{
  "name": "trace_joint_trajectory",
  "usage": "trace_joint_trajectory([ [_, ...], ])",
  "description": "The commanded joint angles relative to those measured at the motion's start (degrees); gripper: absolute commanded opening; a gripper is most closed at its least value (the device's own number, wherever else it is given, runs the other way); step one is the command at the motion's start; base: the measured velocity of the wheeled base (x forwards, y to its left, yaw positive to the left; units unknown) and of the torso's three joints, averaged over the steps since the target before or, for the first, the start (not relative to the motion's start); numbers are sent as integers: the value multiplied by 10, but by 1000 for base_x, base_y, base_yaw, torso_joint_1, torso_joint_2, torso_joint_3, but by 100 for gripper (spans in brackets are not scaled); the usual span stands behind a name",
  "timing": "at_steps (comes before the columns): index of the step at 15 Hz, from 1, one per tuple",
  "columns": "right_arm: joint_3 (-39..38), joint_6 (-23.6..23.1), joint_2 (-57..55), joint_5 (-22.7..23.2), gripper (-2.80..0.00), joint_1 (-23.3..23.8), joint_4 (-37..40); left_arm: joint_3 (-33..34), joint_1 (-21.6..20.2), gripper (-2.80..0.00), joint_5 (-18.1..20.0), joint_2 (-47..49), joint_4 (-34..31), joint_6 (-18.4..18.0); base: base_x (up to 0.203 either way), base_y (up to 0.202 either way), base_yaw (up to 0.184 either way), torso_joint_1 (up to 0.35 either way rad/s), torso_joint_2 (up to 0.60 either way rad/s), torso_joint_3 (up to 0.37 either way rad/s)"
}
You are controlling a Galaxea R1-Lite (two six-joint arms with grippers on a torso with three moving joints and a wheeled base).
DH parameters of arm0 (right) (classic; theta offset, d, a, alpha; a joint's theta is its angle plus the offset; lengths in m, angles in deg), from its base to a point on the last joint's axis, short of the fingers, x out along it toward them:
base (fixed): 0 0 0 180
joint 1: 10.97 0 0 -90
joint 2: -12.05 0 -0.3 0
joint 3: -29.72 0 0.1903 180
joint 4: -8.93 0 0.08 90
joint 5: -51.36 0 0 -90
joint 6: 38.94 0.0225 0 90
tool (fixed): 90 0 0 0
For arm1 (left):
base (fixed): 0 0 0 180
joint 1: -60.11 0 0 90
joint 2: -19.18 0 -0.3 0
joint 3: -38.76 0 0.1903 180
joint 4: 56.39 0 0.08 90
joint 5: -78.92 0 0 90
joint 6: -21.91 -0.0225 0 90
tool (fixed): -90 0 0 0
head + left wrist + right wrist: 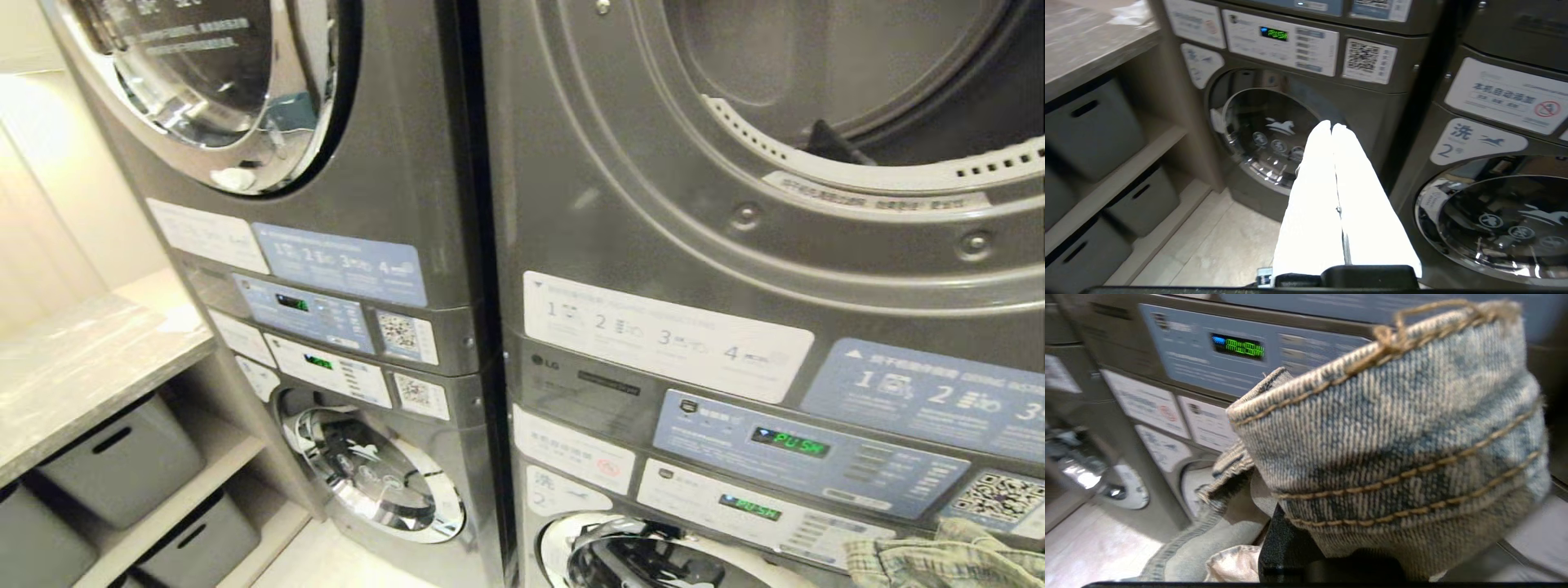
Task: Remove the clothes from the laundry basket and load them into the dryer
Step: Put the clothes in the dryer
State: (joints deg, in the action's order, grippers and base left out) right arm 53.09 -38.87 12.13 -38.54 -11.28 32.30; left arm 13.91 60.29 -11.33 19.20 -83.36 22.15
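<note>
From the head, the open dryer (857,106) drum fills two o'clock; denim garment (939,559) peeks in at five o'clock. The left wrist shows the left gripper (1332,127) pressed closed, empty, facing a washer door (1265,139). The right wrist shows the right gripper clamped on denim (1392,437), fingers hidden.

Two stacked machine towers stand side by side. The open dryer drum (857,82) sits at one o'clock, its control panel (808,453) below it. At nine o'clock a desk (82,367) carries shelves with storage bins (122,461) underneath. Denim clothing (939,559) lies at five o'clock.
</note>
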Motion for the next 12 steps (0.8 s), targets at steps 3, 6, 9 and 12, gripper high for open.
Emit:
trace_joint_trajectory([
  [3,0,-1,0,1,-280,0,0,0,0,-280,0,-2,0,0,1,-8,144,4,4,2],
  [6,0,-2,0,1,-280,0,-1,0,0,-280,0,-2,0,0,0,-1,20,1,1,1],
  [9,0,-2,0,0,-280,0,0,0,0,-280,0,-2,0,0,0,0,0,0,0,0],
  [12,0,-2,0,0,-280,0,0,0,0,-280,0,-2,0,0,0,0,0,0,0,0],
])
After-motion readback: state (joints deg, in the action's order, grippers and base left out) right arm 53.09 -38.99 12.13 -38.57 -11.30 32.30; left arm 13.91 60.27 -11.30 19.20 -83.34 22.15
